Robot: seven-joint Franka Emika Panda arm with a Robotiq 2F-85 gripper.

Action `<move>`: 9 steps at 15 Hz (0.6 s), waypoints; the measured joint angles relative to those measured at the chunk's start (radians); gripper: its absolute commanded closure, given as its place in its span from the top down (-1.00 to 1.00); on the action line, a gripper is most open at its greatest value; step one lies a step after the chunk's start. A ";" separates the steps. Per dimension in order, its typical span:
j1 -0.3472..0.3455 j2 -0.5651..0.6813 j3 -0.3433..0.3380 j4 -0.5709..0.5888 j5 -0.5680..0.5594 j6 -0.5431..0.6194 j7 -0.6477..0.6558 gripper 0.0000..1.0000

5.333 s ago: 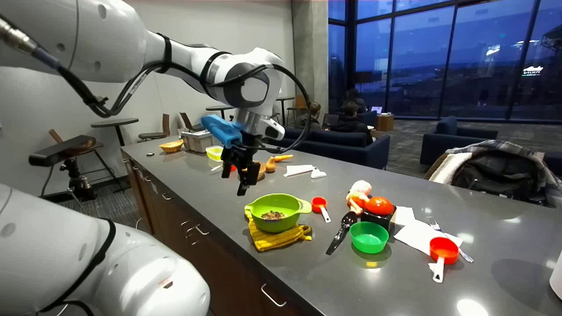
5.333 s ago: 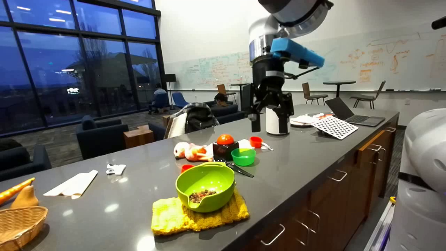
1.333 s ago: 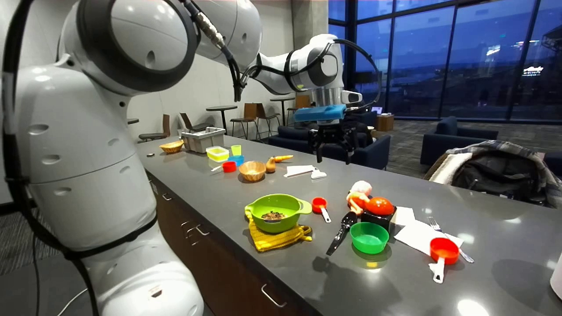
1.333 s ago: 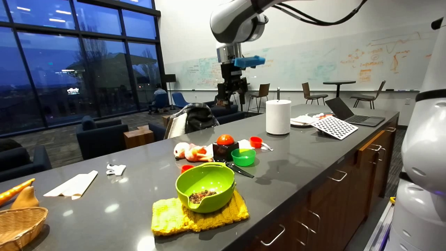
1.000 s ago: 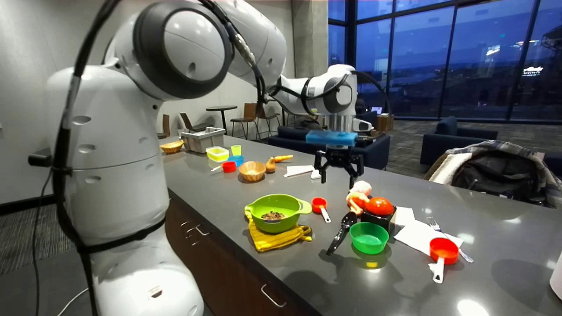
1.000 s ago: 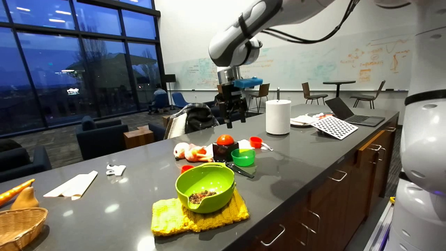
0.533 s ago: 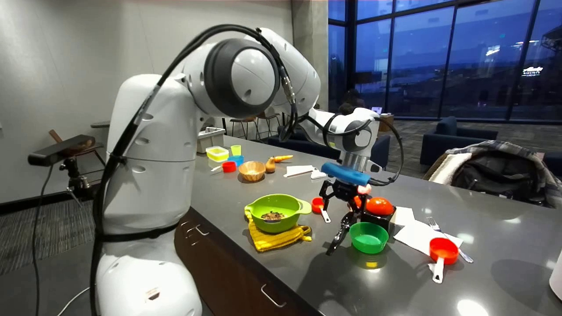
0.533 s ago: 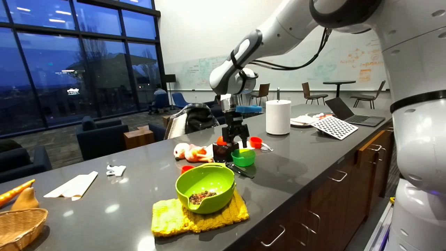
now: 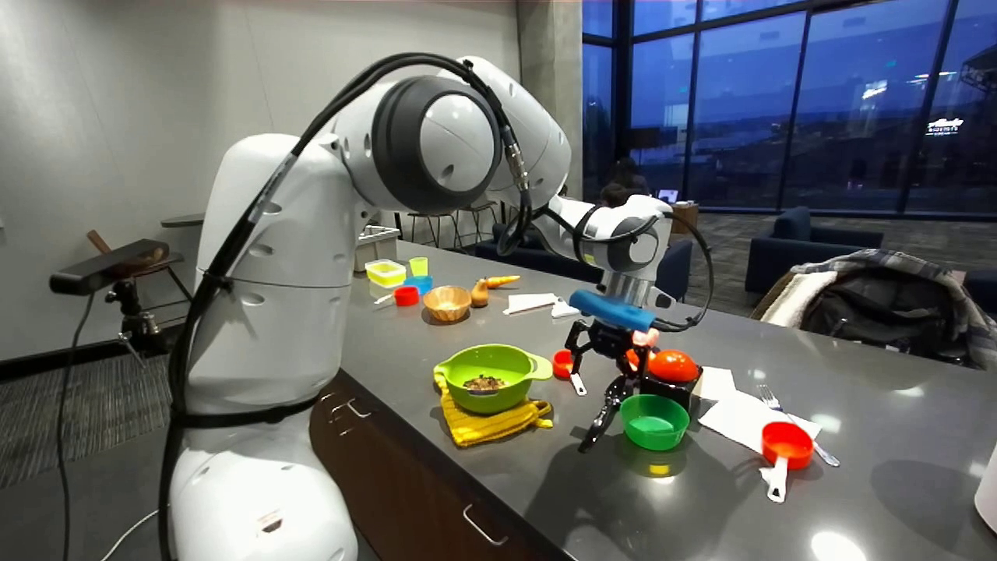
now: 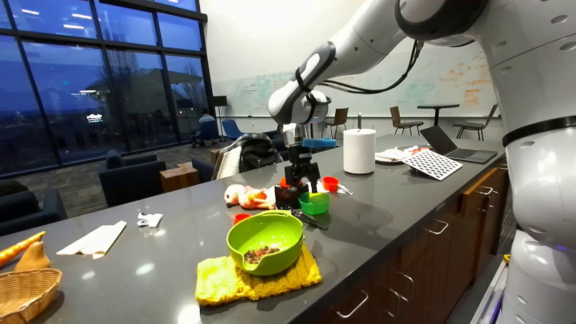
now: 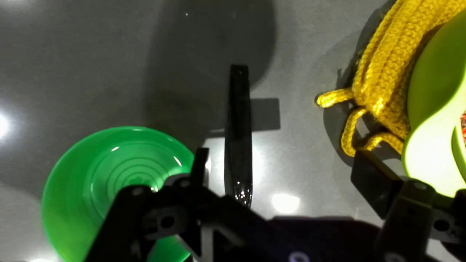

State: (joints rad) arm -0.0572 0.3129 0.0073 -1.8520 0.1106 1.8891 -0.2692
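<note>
— Since a few seconds ago the end effector point(image 11: 285, 174) is hanging far lower, no longer hovering high over the desk point(image 10: 171, 261).
— Is it gripping anything?
— No, its fingers are standing wide apart, holding nothing, and the black spoon point(image 11: 238, 145) is lying on the desk beneath the gap, just beside the green bowl point(image 11: 87, 189).
— What would good handling be needing?
— Centring, I'd judge, then closing squarely: the handle is sitting nearer one finger, and that finger is overhanging or touching the bowl's rim; I can't tell which.
— And the materials?
— The handle is gleaming like slick plastic, slim and straight. The green bowl is shining too, its base ringed; under the lime-green mixing bowl point(image 10: 283, 234), the yellow crocheted pot holder point(image 11: 386, 72) is looking soft and ribbed.
</note>
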 measured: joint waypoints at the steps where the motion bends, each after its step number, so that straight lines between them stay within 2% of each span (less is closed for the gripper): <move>1: 0.000 0.001 0.000 -0.001 0.000 0.007 0.003 1.00; 9: 0.018 0.009 0.000 -0.074 -0.012 0.179 0.066 1.00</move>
State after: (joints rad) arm -0.0396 0.3218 0.0074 -1.9259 0.0989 2.0683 -0.2030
